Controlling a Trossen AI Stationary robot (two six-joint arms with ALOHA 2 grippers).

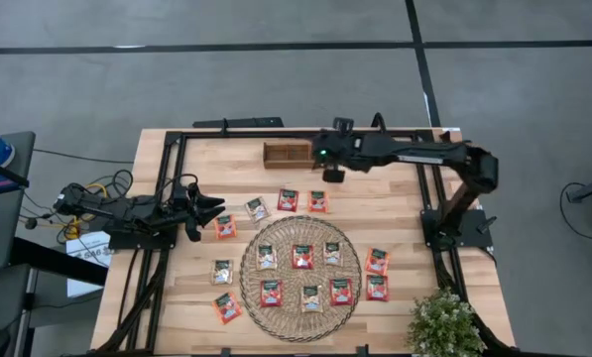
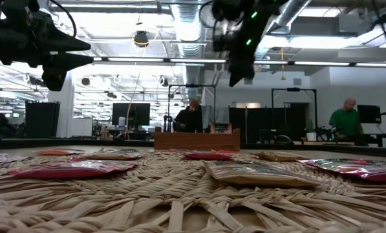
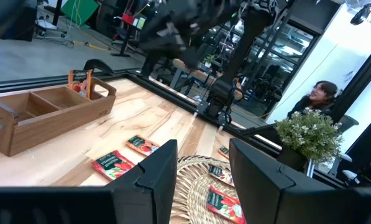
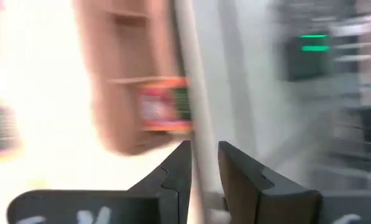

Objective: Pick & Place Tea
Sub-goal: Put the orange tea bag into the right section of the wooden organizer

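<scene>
Many tea sachets (image 1: 302, 256) lie flat across the woven mat (image 1: 300, 298) and the table (image 1: 395, 208) around it.

From above, my right gripper (image 1: 332, 175) hangs beside the wooden tray (image 1: 288, 153); my left gripper (image 1: 212, 207) waits at the table's left edge. My left wrist shows fingers (image 3: 153, 175) apart, empty. My right wrist shows fingers (image 4: 178, 169) slightly parted (nothing between), one sachet standing in the tray.

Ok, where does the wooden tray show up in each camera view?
High view: wooden tray at the table's far edge, middle.
Low view: tray centre-frame, beyond the woven mat.
Left wrist view: tray left side.
Right wrist view: tray blurred, upper left.
Shared landmark: the woven mat, missing only from right wrist.
</scene>
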